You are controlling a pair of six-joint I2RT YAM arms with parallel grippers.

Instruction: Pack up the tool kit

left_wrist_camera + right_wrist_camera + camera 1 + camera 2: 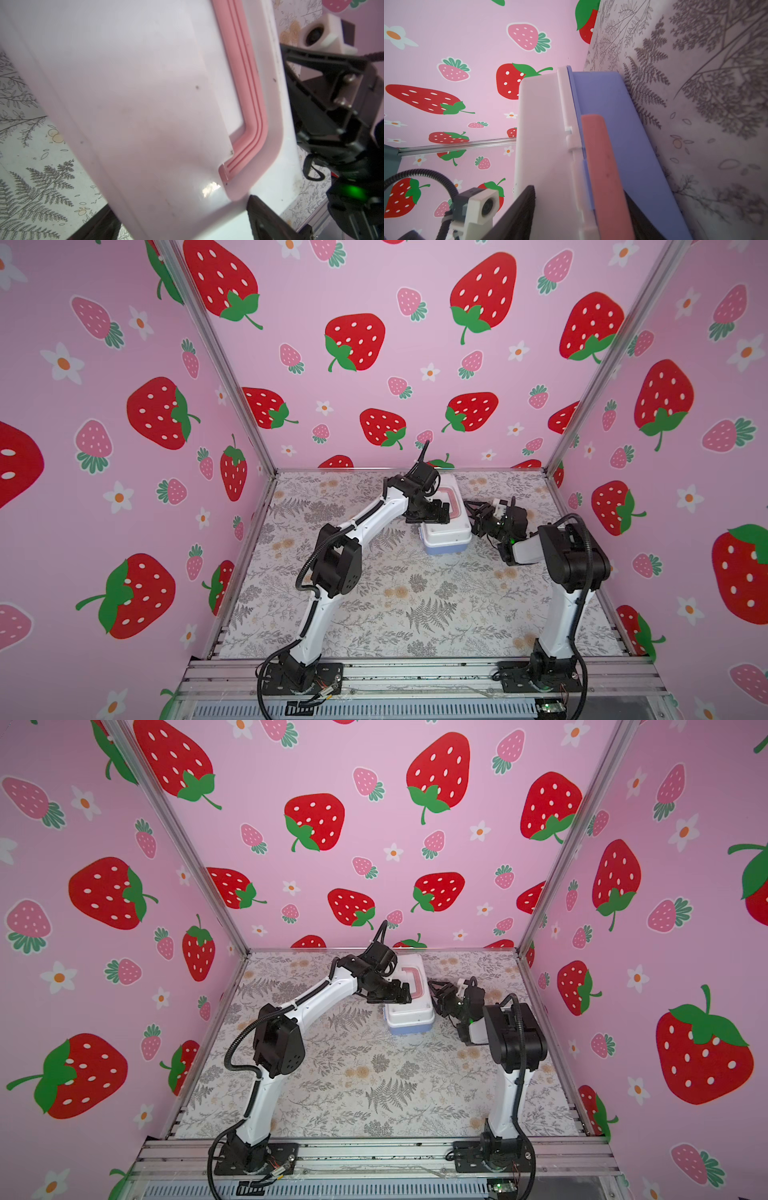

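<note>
Tool kit (446, 537) sits shut on the desk (395, 593) right under our left pincer (432, 512), jaws spread wide, holding nothing. Our right pincer (473, 516) straddles the pink latch (606, 166), can't tell if it's squeezing, so we'd hold the lid (145, 104) down and snap that latch home squarely.

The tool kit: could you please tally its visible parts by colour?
White: 1, the lid
Pink: 2, the handle and the latch
Blue: 1, the base
Total: 4
</note>
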